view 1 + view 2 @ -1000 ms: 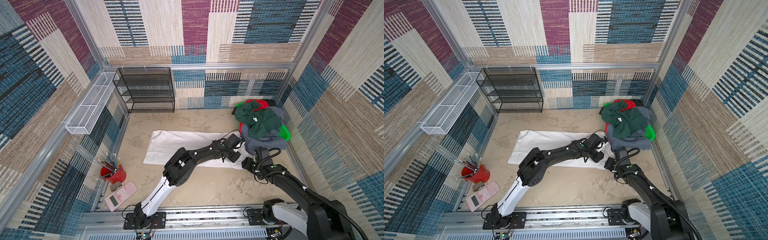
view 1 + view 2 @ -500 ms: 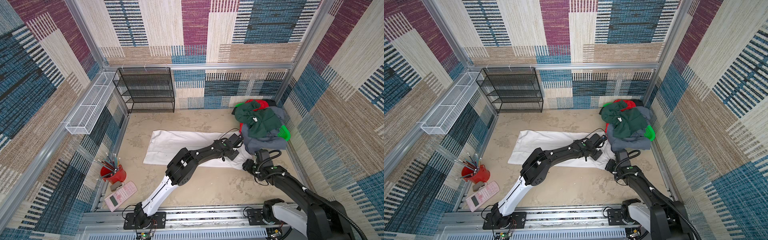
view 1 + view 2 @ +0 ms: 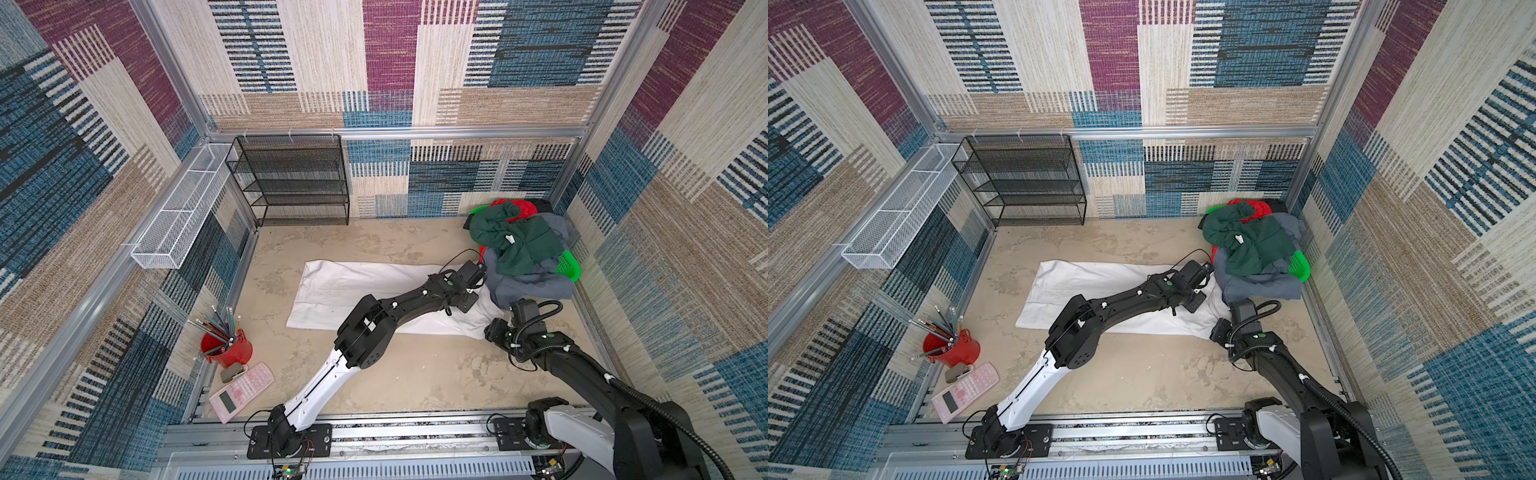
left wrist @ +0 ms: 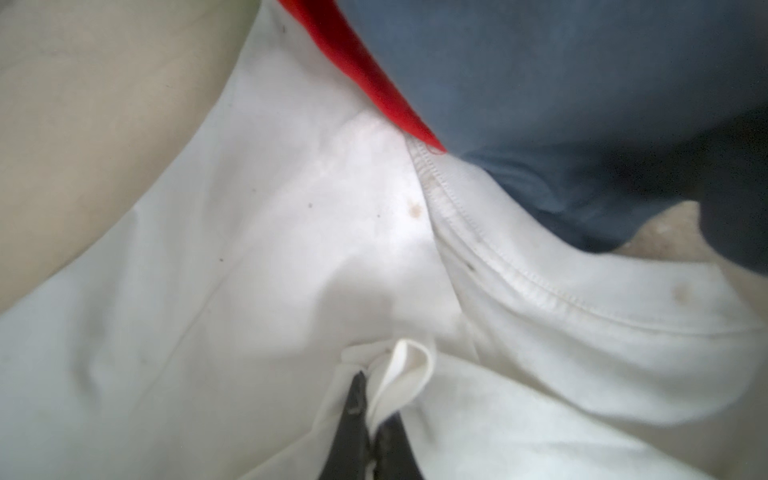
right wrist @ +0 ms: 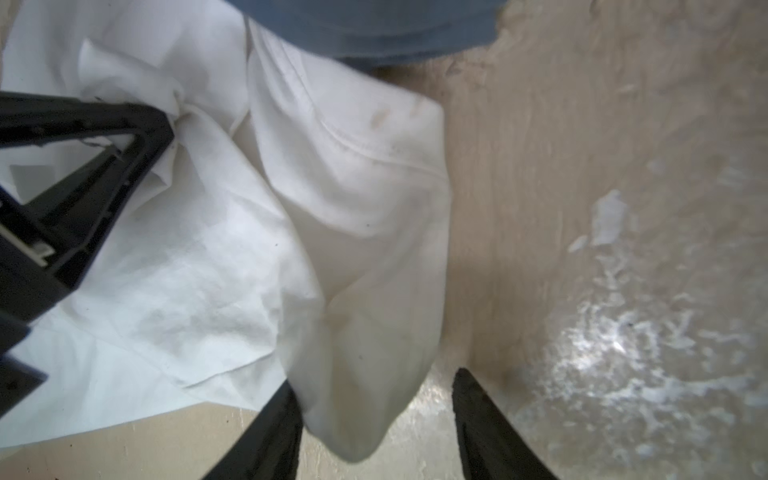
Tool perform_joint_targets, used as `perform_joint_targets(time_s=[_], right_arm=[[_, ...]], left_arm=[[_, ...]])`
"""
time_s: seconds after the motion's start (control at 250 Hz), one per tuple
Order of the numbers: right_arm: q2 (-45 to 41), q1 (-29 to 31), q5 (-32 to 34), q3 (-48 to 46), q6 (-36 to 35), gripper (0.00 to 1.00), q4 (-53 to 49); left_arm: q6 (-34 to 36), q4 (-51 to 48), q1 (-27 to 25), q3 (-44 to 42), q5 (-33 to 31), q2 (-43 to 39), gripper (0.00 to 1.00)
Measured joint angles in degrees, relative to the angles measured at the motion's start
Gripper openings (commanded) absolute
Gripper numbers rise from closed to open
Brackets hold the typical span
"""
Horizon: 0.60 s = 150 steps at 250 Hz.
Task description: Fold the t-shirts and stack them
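Jaws: my left gripper (image 4: 372,403) clenched on white t-shirt (image 3: 353,286), right gripper (image 5: 374,382) parted round its corner; 2 o'clock basket (image 3: 567,266) heaped with shirts (image 3: 523,245).

We see the white shirt (image 3: 353,286) flat in the middle. The green shirt (image 3: 523,245), grey-blue shirt (image 3: 532,286) and red shirt (image 3: 525,206) are heaped far right.

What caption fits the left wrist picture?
Left gripper pinches the white t-shirt beside a red shirt and a grey-blue shirt.

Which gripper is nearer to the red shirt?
Left. Left gripper pinches the white shirt beside the red shirt; right gripper straddles the white corner, farther off.
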Motion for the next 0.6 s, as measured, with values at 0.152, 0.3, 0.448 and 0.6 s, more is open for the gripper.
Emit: perform_joint_targets(time_s=[0.152,0.3,0.448,0.6], right_arm=[[0.74,-0.02,0.0,0.09,0.0,0.58,-0.02],[1.05,-0.02,0.07,0.5,0.0,0.58,-0.07],[1.6,-0.02,0.68,0.61,0.0,0.58,-0.04],[2.34,-0.02,1.05,0.61,0.0,0.58,-0.04]], left_arm=[[-0.46,0.7,1.18,0.28,-1.68,-0.09,0.0],[-1.03,2.47,2.6,0.85,-3.41,-0.33,0.17],[-1.03,4.85,2.73,1.36,-6.91,-0.5,0.75],[-0.61,6.62,2.64,0.24,-10.36,-3.3,0.97]])
